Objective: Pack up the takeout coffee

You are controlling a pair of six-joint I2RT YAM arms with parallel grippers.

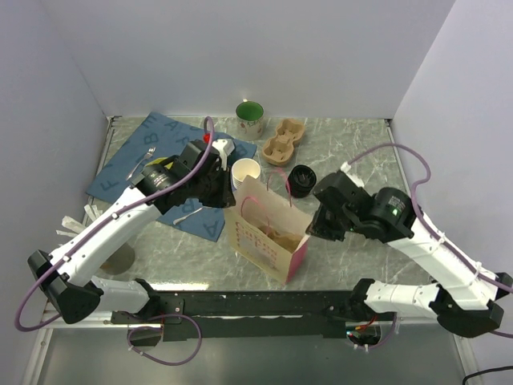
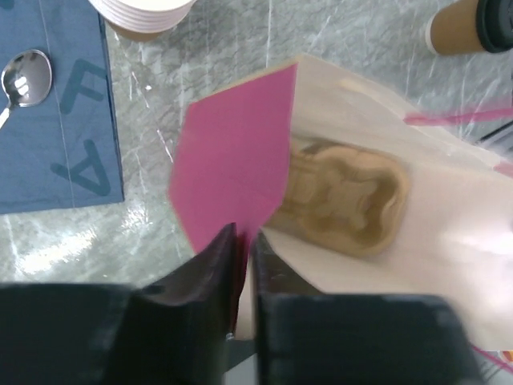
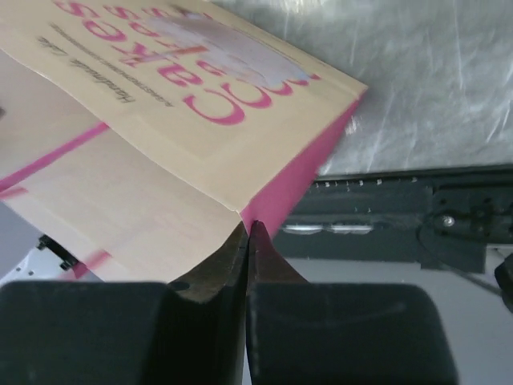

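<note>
The takeout coffee (image 1: 301, 180) stands on the tabletop (image 1: 361, 144) just behind the paper bag (image 1: 268, 233), outside it, its black lid facing up. It sits between the stack of lidless cups (image 1: 246, 172) on its left and the right arm's wrist, which crowds it on the other side

The bag stands open at mid-tabletop between the two arms. The left tool (image 2: 244, 237) is pressed together on the bag's pink side fold, pinching that edge at the rim. The right tool (image 3: 248, 228) has its fingers closed tight on the opposite rim, where the printed face meets the pink side. A pulp tray (image 2: 353, 200) lies inside the bag on its bottom, and the bag's pink handles arch over the mouth

Farther back are a green mug (image 1: 250, 118) and a second pulp carrier (image 1: 284, 140), well apart from the bag. A blue mat (image 1: 172, 160) lies at the left under the left arm, with a spoon (image 2: 24, 76) resting on it
</note>
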